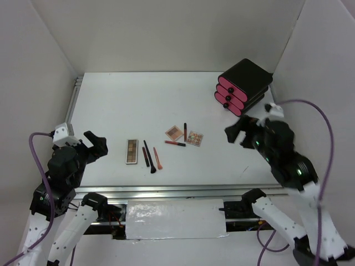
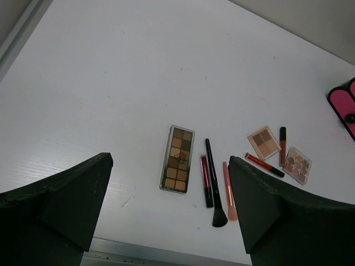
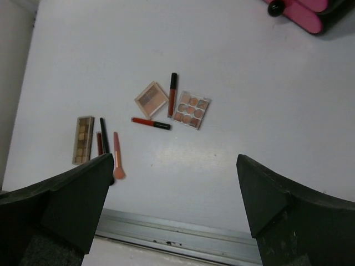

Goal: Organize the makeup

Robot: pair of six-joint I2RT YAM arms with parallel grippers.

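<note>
Left pincer (image 1: 95, 145) and right pincer (image 1: 233, 133) both hover released, holding nothing. The makeup (image 1: 131, 151) lies loose mid-tabletop (image 1: 111, 105). The drawer box (image 1: 244, 86) sits far right, its drawers closed and contents hidden.

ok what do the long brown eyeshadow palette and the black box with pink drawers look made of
The long brown eyeshadow palette looks like a pale, glossy plastic case: a light rim frames matte brown powder pans. The black box with pink drawers seems to be smooth hard plastic with a slight sheen on top, though it shows too small to be sure.
</note>
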